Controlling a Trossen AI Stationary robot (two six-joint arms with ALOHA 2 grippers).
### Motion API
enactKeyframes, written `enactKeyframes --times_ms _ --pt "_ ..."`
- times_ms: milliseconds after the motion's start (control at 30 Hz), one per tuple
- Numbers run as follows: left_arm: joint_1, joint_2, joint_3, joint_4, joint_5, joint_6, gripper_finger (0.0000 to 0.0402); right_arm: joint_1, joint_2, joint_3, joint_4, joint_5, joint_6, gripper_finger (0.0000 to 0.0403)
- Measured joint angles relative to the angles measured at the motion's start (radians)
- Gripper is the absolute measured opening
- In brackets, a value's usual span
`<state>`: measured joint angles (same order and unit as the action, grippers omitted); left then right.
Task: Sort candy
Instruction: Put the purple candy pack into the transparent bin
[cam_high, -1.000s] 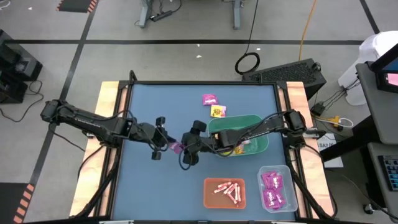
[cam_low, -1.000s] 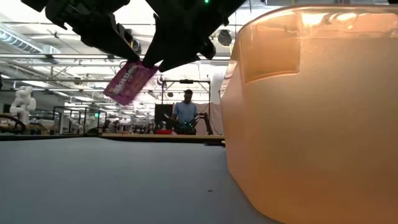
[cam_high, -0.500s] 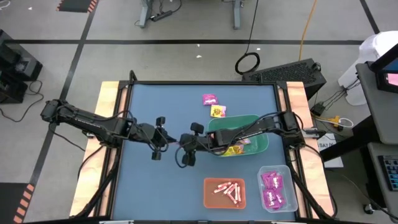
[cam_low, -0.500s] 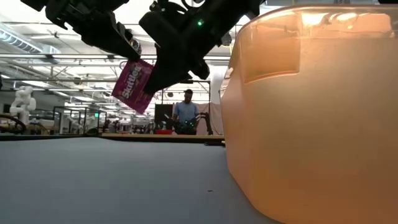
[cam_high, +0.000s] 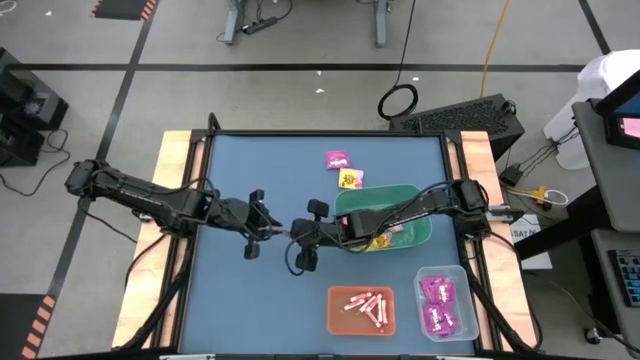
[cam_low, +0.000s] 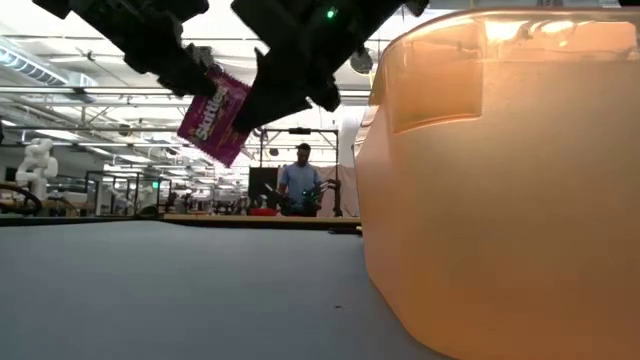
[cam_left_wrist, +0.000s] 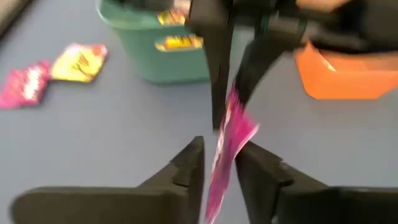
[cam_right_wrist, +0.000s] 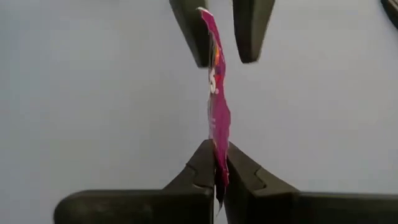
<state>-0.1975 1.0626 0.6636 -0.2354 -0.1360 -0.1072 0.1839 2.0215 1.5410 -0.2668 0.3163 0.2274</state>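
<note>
A magenta-purple candy packet (cam_low: 215, 115) hangs in the air over the table's middle, between my two grippers. My right gripper (cam_right_wrist: 219, 168) is shut on it, reaching in from the table's right. My left gripper (cam_left_wrist: 221, 163) faces it from the left and is open, with one finger on either side of the packet's other end (cam_right_wrist: 205, 22). A loose magenta packet (cam_high: 338, 159) and a yellow packet (cam_high: 350, 179) lie flat on the table toward its far edge. My right gripper pinches one edge of the packet (cam_right_wrist: 217, 152) between its two fingers, slanting down from the table's right. The packet stands edge-on and clear of the table, reaching out toward my left gripper. Whether my left gripper's fingers (cam_right_wrist: 189, 31) touch the packet, I cannot tell.
A green bin (cam_high: 415, 228) holding yellow packets sits under my right arm. An orange bin (cam_high: 362, 310) with pink-white sticks and a clear bin (cam_high: 438, 303) with magenta packets stand at the near edge. A person stands far off in the room (cam_low: 298, 180).
My right gripper has edged toward my left gripper and shut on the magenta packet that my left gripper was holding up. The packet has tipped from slanting to nearly upright and has stayed clear of the table.
</note>
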Motion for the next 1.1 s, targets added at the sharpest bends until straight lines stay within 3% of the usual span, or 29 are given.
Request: enactKeyframes --times_ms 233,467,733,967,1100 --pt "-0.041 0.000 -0.002 -0.070 0.001 -0.070 0.0176 0.055 -0.056 0.000 -0.038 0.043 0.020 0.0001" --pt "-0.128 0.004 -0.034 0.057 -0.003 -0.063 0.0187 0.120 -0.088 0.000 -0.030 0.082 0.026 0.0001" --pt "-0.231 0.013 -0.035 0.175 -0.094 -0.014 0.0137 0.148 -0.088 0.000 0.019 0.085 0.026 0.0000" --pt "-0.297 0.016 -0.035 0.174 -0.177 -0.015 0.0018 0.148 -0.088 0.000 0.034 0.078 0.031 0.0002" --pt "-0.317 0.016 -0.035 0.177 -0.198 -0.017 0.0014 0.155 -0.088 0.000 0.029 0.077 0.044 0.0028"
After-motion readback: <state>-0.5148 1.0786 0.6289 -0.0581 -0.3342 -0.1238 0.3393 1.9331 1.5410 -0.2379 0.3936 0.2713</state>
